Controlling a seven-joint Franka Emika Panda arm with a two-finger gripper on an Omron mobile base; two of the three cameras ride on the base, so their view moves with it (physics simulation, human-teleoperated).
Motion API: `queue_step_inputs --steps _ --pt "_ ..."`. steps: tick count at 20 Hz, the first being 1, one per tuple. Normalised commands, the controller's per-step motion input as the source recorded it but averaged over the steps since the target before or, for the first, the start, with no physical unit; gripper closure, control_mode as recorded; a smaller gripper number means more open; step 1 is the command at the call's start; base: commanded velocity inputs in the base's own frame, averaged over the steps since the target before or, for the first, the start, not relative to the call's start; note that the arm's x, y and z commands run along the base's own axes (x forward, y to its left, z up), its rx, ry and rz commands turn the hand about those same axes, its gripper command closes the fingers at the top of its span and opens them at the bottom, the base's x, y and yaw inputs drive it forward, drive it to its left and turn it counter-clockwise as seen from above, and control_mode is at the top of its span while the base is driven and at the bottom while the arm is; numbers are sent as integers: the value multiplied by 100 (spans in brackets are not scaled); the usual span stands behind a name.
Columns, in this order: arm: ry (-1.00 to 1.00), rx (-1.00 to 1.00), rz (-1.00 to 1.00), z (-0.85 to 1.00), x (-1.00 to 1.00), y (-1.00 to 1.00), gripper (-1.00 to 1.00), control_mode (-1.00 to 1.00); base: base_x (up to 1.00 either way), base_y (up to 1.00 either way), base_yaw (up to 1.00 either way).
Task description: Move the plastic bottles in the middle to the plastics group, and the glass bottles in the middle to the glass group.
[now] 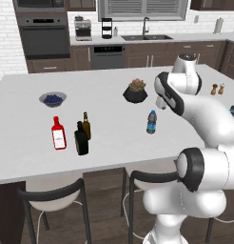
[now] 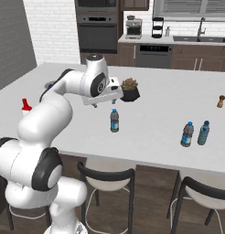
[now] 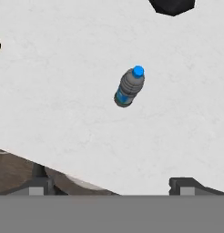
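Observation:
One clear plastic bottle point(image 2: 114, 121) with a blue label stands upright and alone in the middle of the white island point(image 1: 24, 157); I also see it as the plastic bottle point(image 1: 151, 122) and from above as the plastic bottle point(image 3: 129, 87). My gripper point(image 2: 105, 103) hovers above it, open and holding nothing, with its fingertips point(image 3: 186, 184) wide apart. Two water bottles of different kinds, the plastics group point(image 2: 195, 134), stand at the right. At the left the squat black glass bottle point(image 1: 81, 139) stands beside the slim brown bottle point(image 1: 86, 125) and the red bottle point(image 1: 58, 134).
A black pot with a plant point(image 1: 135, 91) sits just behind the middle bottle. A bowl of berries point(image 1: 53, 99) is at the far left, and salt and pepper shakers point(image 1: 217, 89) at the far right. Stools point(image 1: 52, 195) stand under the island's near edge.

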Motion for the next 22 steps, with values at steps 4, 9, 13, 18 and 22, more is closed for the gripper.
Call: queue_step_inputs --steps 4,9,13,18,22 --pt "0 0 6 -20 67 -12 -100 -100 0 0 0" --pt "0 0 4 -16 51 -1 -100 -100 0 0 0" --pt "0 0 0 -6 9 6 -100 -100 0 0 0" --pt "0 0 -16 0 17 13 -100 -100 0 0 0" --pt "0 2 -25 0 30 20 -100 -100 0 0 0"
